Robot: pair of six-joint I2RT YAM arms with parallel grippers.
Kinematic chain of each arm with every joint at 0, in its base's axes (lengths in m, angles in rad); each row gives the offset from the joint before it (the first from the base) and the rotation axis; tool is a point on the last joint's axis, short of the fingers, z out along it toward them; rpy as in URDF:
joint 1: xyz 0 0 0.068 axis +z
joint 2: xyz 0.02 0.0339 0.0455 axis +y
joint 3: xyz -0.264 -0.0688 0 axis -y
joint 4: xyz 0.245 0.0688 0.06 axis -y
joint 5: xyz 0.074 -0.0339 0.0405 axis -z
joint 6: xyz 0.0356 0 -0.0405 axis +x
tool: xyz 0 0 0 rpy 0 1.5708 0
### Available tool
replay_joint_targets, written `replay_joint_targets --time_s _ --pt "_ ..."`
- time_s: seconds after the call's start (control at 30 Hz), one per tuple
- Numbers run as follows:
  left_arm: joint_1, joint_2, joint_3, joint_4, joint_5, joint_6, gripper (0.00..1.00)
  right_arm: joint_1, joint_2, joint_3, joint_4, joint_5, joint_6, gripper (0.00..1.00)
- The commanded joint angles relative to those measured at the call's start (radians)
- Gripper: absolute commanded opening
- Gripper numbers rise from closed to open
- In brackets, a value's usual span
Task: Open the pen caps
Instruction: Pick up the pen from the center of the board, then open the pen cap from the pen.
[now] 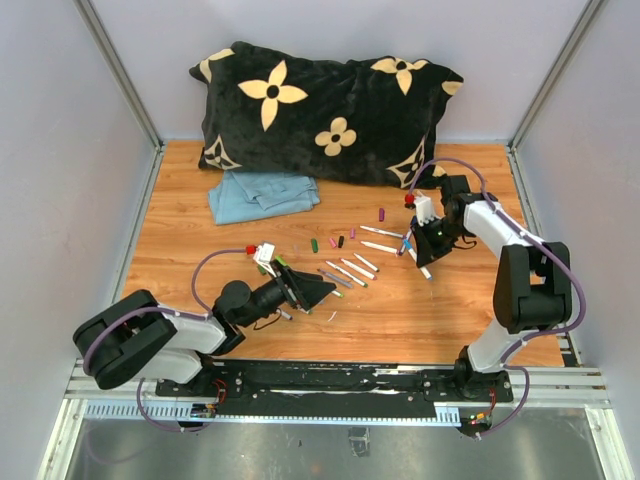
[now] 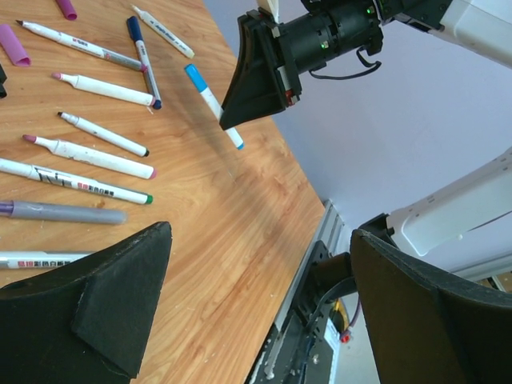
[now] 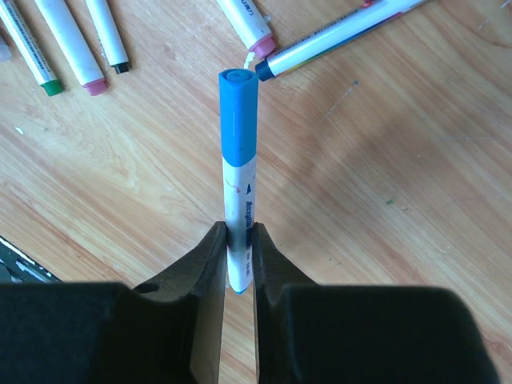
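My right gripper (image 3: 238, 250) is shut on the tail end of a white pen (image 3: 239, 188) and holds it just above the wood. The pen's blue cap (image 3: 238, 108) is still on and points away from the fingers. My left gripper (image 2: 260, 308) hovers well above the table with its jaws wide apart and nothing between them. It faces the right gripper (image 2: 254, 80) and the held pen (image 2: 210, 98). Several uncapped pens (image 1: 350, 270) lie between the arms. Loose caps lie beyond them: green (image 1: 314, 244), pink (image 1: 333, 242), black (image 1: 341, 241) and purple (image 1: 382, 214).
A black pillow with cream flowers (image 1: 330, 100) lies across the back of the table. A folded blue cloth (image 1: 262, 193) sits in front of it on the left. The table's near edge and metal rail (image 2: 316, 256) run some way off from my left gripper.
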Motion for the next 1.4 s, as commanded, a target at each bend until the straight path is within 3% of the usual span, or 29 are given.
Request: replay_joint_targets --time_s 0.0,0.6,1.0,1.37 --pt "-0.020 0.032 0.036 0.062 -0.023 -0.002 0.96 0.014 -0.041 0.021 -0.020 -0.054 -0.008 0.01" --pt "-0.070 0.185 0.143 0.072 -0.101 -0.029 0.94 0.014 -0.081 0.015 -0.008 -0.155 -0.001 0.01" --pt "-0.103 0.359 0.372 -0.030 -0.231 -0.062 0.93 0.014 -0.153 0.000 0.008 -0.312 0.010 0.01" --pt "-0.103 0.576 0.619 -0.007 -0.362 -0.098 0.88 0.018 -0.200 -0.010 0.005 -0.412 -0.026 0.01"
